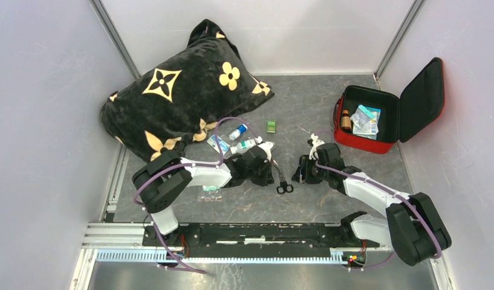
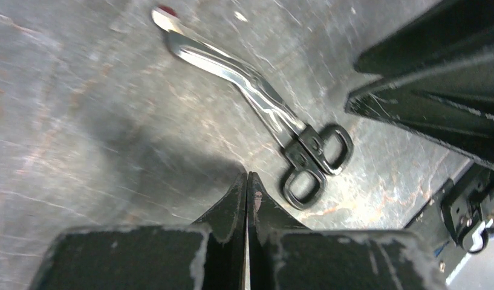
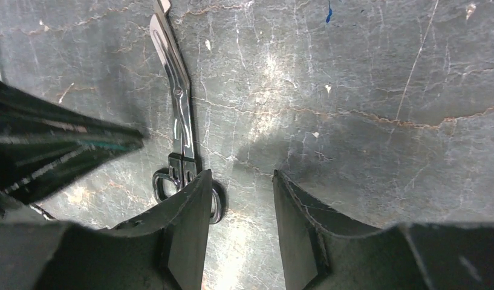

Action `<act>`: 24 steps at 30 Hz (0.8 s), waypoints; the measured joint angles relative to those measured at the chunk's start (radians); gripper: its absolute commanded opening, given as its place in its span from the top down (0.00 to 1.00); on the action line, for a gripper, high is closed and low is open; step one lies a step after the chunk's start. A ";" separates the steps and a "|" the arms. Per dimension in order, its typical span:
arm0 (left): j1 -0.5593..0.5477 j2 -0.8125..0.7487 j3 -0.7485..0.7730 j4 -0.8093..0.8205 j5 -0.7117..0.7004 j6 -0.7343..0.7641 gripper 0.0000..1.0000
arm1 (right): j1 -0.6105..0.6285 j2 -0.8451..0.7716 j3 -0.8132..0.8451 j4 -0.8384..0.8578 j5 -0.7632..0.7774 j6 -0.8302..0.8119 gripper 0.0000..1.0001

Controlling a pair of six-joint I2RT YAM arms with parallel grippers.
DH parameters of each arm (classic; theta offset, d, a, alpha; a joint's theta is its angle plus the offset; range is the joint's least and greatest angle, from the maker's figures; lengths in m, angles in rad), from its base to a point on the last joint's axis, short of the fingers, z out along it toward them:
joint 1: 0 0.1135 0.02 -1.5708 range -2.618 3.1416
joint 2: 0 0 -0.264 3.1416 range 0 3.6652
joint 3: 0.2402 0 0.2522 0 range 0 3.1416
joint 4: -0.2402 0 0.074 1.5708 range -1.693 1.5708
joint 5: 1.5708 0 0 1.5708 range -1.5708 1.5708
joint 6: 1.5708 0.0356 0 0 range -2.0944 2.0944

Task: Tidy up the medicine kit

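The red medicine kit [image 1: 360, 142], lid up, sits near the right wall [image 1: 468, 90], with open table [image 1: 305, 103] to its left. The left fingers [image 2: 231, 208] are closed and empty, and the right fingers [image 3: 187, 217] are spread.

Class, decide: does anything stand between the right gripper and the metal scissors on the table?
Nothing visible. The right gripper, open, hangs just beside the black-handled steel scissors; only bare grey table lies between. The shut left gripper sits on their other side.
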 measured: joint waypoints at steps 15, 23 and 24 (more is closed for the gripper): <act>-0.094 0.001 0.018 -0.047 -0.029 0.005 0.98 | -0.005 0.094 -0.038 0.148 -0.242 0.039 0.58; -0.094 0.013 0.023 -0.029 -0.034 0.005 0.98 | -0.005 0.146 -0.094 0.280 -0.395 0.104 0.59; -0.094 0.013 0.024 -0.029 -0.035 0.005 0.98 | -0.009 0.150 -0.101 0.298 -0.408 0.119 0.59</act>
